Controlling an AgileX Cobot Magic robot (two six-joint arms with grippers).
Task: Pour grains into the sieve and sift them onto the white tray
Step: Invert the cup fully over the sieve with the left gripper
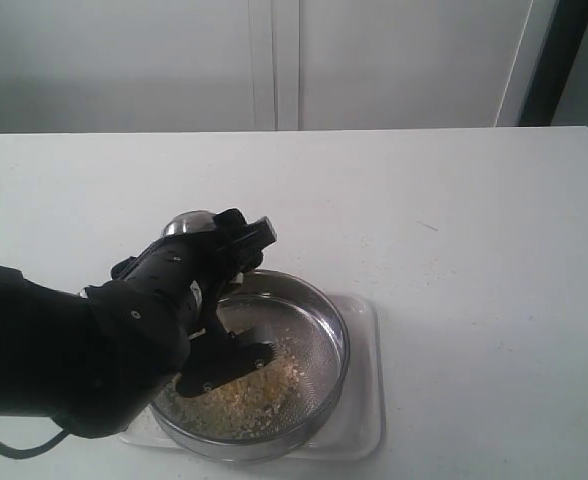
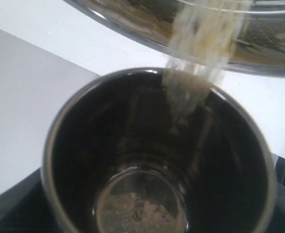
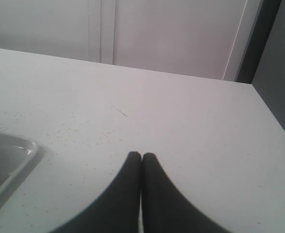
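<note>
My left tool (image 1: pixel 229 300) gripped a small steel cup (image 1: pixel 189 222), tipped over the round steel sieve (image 1: pixel 334 340) on the flat white plastic tray (image 1: pixel 369 400) at the surface's (image 1: pixel 454 250) six o'clock. Loose yellowish grains (image 1: pixel 244 395) lay heaped on its mesh. My right tool (image 3: pixel 141 160) was clenched, empty.

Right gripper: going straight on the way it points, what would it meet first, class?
The right gripper, shut, points across the table; nothing stands in its line, though depth is unclear and it might meet the table itself.

Matte black arm (image 1: pixel 64 350), thin cable (image 1: pixel 9 447)
</note>
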